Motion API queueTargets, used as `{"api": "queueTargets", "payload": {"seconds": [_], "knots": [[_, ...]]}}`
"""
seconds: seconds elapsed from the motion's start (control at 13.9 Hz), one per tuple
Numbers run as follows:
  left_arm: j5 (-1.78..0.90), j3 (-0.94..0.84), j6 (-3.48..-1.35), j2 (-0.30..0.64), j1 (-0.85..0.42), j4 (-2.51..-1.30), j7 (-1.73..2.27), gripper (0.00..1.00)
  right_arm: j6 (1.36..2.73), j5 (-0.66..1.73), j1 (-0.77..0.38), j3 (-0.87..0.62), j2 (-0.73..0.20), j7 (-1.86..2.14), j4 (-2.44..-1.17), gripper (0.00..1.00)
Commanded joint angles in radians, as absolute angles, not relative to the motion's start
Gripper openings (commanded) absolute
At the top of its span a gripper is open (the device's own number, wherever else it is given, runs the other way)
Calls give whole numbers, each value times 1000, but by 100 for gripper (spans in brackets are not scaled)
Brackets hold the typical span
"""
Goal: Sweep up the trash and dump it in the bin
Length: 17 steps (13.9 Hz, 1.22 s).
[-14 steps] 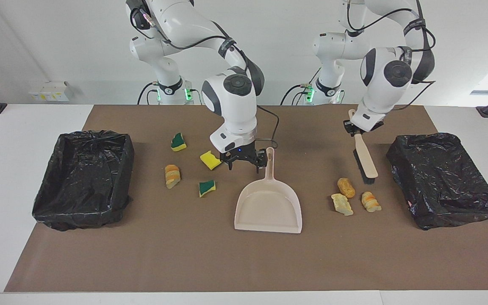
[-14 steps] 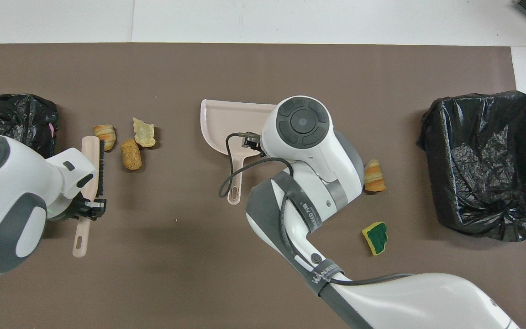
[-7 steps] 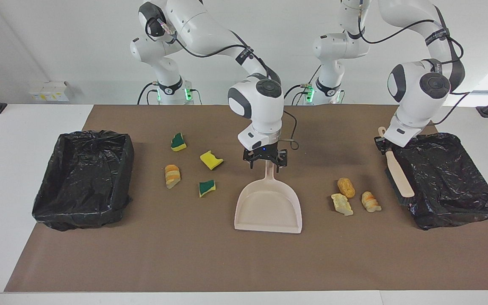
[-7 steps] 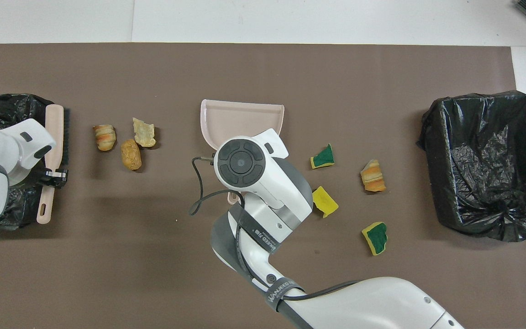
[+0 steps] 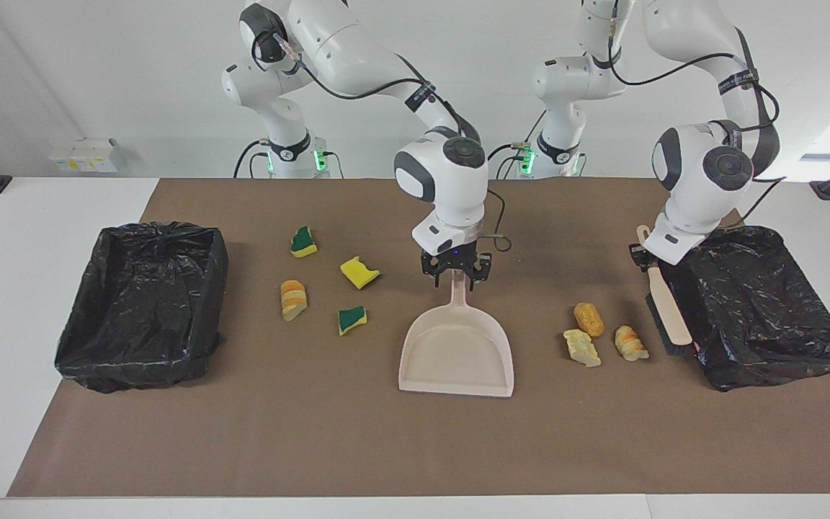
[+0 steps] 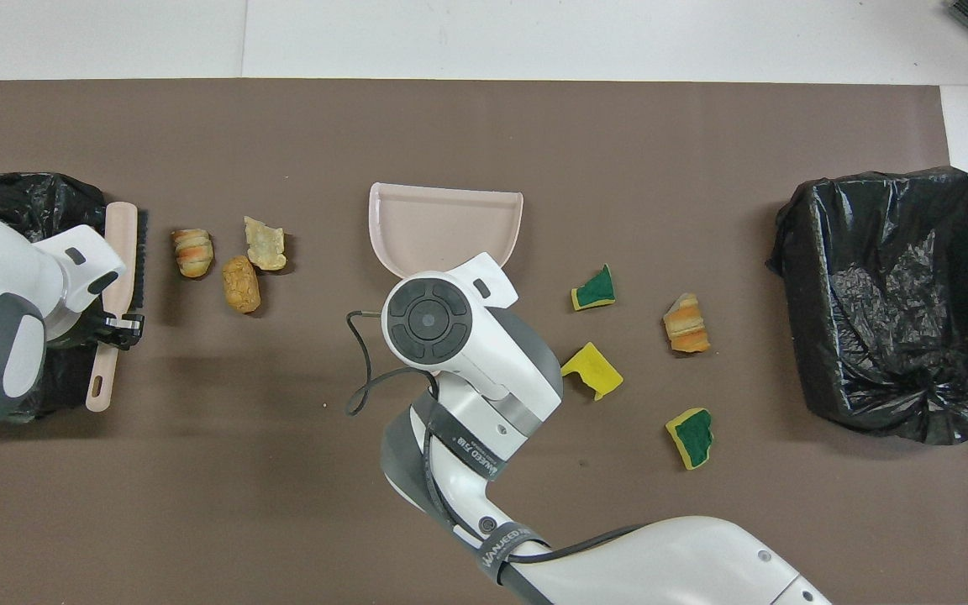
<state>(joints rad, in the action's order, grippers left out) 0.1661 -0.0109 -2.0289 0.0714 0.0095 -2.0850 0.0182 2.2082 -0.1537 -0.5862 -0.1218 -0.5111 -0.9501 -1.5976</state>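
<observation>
Right hand closing on dustpan (image 5: 457, 349) handle, left grips brush (image 5: 667, 310).

Seven scraps of trash were counted on the brown mat: three sponge pieces (image 5: 352, 318) (image 5: 359, 272) (image 5: 304, 241) in yellow and green, and four bread-like lumps (image 5: 293, 299) (image 5: 588, 318) (image 5: 581, 347) (image 5: 630, 342) in tan and orange. Two black-lined bins (image 5: 143, 306) (image 5: 753, 303) were seen, one at each end. One beige dustpan (image 5: 457, 346) and one beige brush (image 5: 667, 308) were counted. Two arms were present.
</observation>
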Motion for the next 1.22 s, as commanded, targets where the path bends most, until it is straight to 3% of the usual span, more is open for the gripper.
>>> {"api": "queueTargets", "payload": {"seconds": [0.0,0.07,0.22,0.29,0.65,1.15], "knots": [[183,-21,-2049,55,21,-2103,25,0,2224,-172,-581,-127,-502,-908,-1615,51],[183,-21,-2049,57,20,-2103,25,0,2221,-173,-580,-127,-503,-890,-1614,43],[183,-21,-2052,57,18,-2102,28,0,2217,-178,-578,-127,-503,-835,-1609,9],[183,-21,-2052,57,18,-2102,28,0,2217,-179,-578,-127,-502,-783,-1611,0],[164,-21,-2057,58,26,-2102,113,0,2191,-150,-523,-129,-448,-445,-1617,0],[54,-21,-2088,100,38,-2103,181,0,1938,-80,-330,-127,-296,160,-1650,0]]}}
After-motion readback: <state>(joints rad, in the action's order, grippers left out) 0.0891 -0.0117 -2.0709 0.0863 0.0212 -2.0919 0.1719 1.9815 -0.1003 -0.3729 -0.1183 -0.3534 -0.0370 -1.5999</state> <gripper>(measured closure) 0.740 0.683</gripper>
